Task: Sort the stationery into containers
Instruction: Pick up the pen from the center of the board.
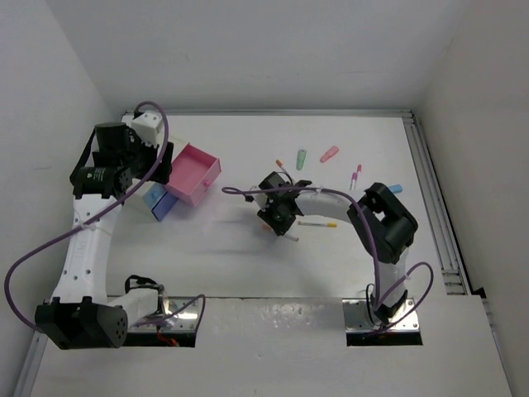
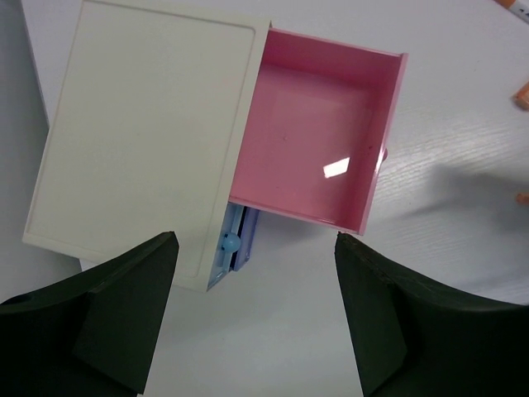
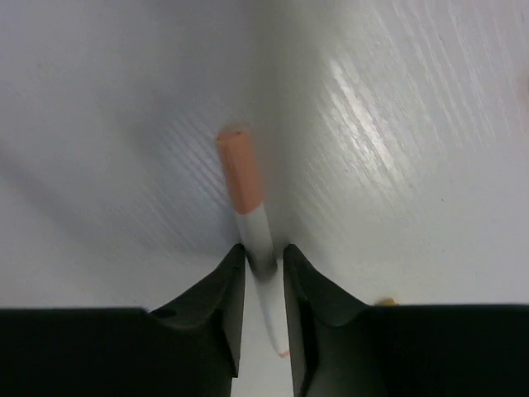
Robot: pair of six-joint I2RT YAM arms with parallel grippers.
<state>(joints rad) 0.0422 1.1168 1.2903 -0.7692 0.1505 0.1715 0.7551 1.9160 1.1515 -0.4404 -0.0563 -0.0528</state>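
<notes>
**Operator:** What is my right side holding?

**Spotter:** Your right gripper (image 3: 263, 266) has its fingers pinched shut on the white barrel of a pen (image 3: 246, 203), just below the orange cap. The cap points ahead toward the table (image 1: 240, 273). I cannot tell whether the cap touches the surface. Gripping near the pen's middle leaves part of it free on both sides, which I judge will help you lay it flat in a box.

**Operator:** And the left?

**Spotter:** Your left gripper (image 2: 254, 244) hangs above the containers with its fingers spread wide, holding nothing. My guess is that it sits there to give you a view down into them.

**Operator:** What is in them?

**Spotter:** The pink box (image 2: 388, 141) shows only bare floor where you can see it. A white panel (image 2: 140, 132) lies over its left part and hides that end. The blue box (image 2: 248, 240) peeks out as a sliver beneath the panel, so you cannot read its contents.

**Operator:** Where is the rest?

**Spotter:** A yellow-tipped pen (image 1: 318, 223) lies just beside your right gripper. A green piece (image 1: 302, 155), a pink piece (image 1: 329, 154) and a light-blue piece (image 1: 396, 188) lie loose farther back, well apart from both boxes. By my reading the sorting has barely begun.
</notes>
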